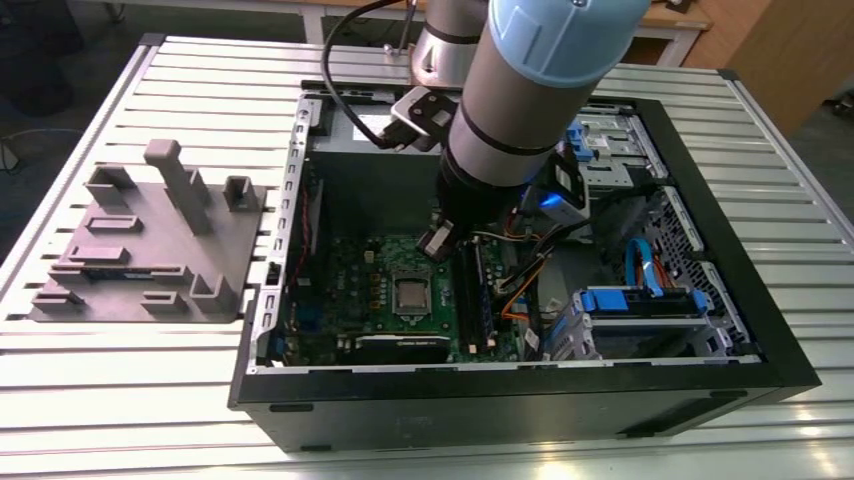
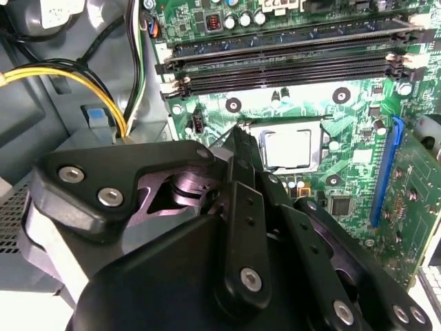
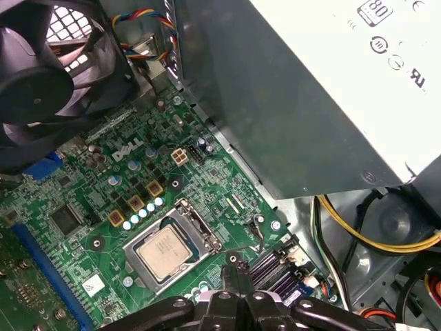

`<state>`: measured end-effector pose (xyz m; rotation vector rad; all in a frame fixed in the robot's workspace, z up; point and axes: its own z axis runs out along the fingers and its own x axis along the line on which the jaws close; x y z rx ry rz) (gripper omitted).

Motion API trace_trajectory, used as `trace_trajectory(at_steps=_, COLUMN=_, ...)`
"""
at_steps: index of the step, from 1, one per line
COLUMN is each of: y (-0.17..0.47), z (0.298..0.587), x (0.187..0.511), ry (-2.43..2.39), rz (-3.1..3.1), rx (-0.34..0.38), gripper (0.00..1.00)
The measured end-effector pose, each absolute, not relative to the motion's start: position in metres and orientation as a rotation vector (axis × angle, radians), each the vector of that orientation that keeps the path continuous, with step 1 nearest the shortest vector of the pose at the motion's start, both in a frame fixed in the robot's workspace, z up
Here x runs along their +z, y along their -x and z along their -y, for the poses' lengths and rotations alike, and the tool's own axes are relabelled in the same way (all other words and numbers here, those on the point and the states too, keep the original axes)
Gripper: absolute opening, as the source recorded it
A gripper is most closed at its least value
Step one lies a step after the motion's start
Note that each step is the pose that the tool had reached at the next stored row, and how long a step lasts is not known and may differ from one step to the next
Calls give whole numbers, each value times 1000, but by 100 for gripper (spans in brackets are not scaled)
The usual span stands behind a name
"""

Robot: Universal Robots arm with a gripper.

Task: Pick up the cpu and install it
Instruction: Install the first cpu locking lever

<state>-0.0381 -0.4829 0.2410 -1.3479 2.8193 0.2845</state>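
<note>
Silver metal tops the cpu (image 3: 163,252), which lies flat in its socket (image 3: 180,209) on the motherboard (image 2: 344,138); it looks light, stiff and fragile underneath, best held by two opposite edges, while the gripper (image 2: 238,134) hovers just beside it, jaws pressed together.

Cpu (image 2: 293,148) sitting flat in motherboard (image 2: 344,124) socket, just beyond black gripper (image 2: 241,141) fingertips; empty memory slots (image 2: 289,58) lying beyond.
</note>
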Motion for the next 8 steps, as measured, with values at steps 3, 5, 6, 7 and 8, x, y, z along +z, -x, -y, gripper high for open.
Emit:
trace_trajectory(at_steps=3, y=36, z=479, x=241, ry=1348, rz=-2819, rx=285, gripper=10)
trace_trajectory(at_steps=5, y=33, z=477, x=241, ry=1348, rz=-2819, rx=285, gripper=10)
trace_trajectory(at_steps=6, y=32, z=476, x=241, ry=1348, rz=-2819, rx=285, gripper=10)
trace_trajectory(at_steps=7, y=31, z=475, x=241, ry=1348, rz=-2819, rx=285, gripper=10)
trace_trajectory(at_steps=8, y=30, z=474, x=241, ry=1348, rz=-2819, rx=285, gripper=10)
